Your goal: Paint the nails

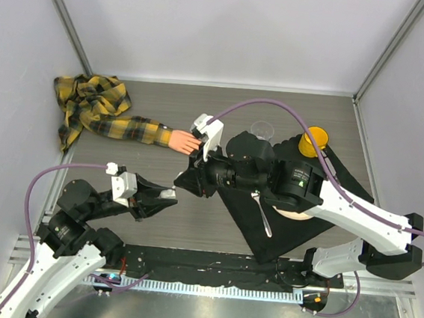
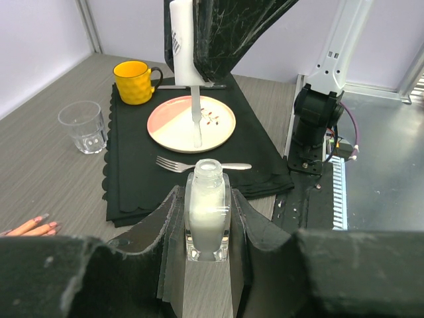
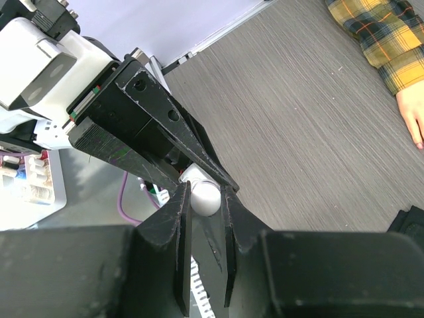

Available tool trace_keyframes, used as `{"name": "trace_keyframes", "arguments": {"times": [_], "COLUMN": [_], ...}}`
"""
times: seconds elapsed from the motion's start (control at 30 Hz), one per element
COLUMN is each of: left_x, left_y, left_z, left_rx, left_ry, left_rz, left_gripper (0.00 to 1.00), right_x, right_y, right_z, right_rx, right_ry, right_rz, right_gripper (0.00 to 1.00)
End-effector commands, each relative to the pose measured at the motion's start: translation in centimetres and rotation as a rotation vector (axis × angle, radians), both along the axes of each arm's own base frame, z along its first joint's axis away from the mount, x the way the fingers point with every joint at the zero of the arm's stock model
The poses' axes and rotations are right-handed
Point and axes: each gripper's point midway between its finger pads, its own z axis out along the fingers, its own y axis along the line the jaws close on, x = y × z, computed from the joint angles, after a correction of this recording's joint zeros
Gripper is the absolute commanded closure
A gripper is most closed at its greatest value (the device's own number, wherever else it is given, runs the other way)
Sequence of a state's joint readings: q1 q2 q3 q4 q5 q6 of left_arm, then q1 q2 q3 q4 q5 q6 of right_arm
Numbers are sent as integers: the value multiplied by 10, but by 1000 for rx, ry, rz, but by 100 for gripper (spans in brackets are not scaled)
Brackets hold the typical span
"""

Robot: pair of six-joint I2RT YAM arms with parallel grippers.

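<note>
The peach-pink fake hand (image 1: pixel 186 141) lies on the table, sticking out of a yellow-black plaid sleeve (image 1: pixel 121 126). Its nails (image 2: pixel 41 218) show at the lower left of the left wrist view. My left gripper (image 2: pixel 207 199) is shut on a small clear bottle (image 2: pixel 207 215) of whitish polish, upright with its mouth uncovered. My right gripper (image 3: pixel 205 195) is shut on the white brush cap (image 3: pixel 205 197). That cap (image 2: pixel 181 40) hangs above and beyond the bottle, its thin brush stem (image 2: pixel 197 119) pointing down, apart from the bottle mouth. Both grippers sit just below the hand in the top view.
A black placemat (image 2: pixel 126 179) carries a yellow mug (image 2: pixel 134 81), a pink-and-white plate (image 2: pixel 215 126) and a fork (image 2: pixel 179 164). A clear glass (image 2: pixel 83 126) stands beside the mat. White walls close in the far side of the table and both its flanks.
</note>
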State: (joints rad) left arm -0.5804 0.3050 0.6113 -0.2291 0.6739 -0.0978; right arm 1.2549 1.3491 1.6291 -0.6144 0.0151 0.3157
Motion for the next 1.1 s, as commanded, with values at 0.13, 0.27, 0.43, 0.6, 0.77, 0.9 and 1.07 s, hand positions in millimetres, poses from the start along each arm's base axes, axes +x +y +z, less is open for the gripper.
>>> {"name": "trace_keyframes", "arguments": {"times": [0.13,0.27,0.43,0.6,0.77,0.9,1.07], "left_x": [2,2,2,2,2,2,2], "left_y": [0,0,0,0,0,0,0], "left_z": [8,8,8,8,8,8,8], "left_rx": [-17,-18,-17,-16,-17,-16,-16], "left_ry": [-20,-22,-20,-19,-18,-18,-18], "left_rz": [7,8,8,7,7,7,8], "left_gripper": [100,100,100,100,100,100,100], "right_x": [-7,-9,-9,-9,-10,-11,-13], "right_y": [8,9,12,13,15,16,16], "right_z": [24,22,19,19,16,14,12], "right_rx": [71,69,64,67,61,57,52], "right_ry": [-15,-11,-6,-6,0,2,6], "right_rz": [47,55,61,62,69,70,79], "right_gripper": [100,100,100,100,100,100,100]}}
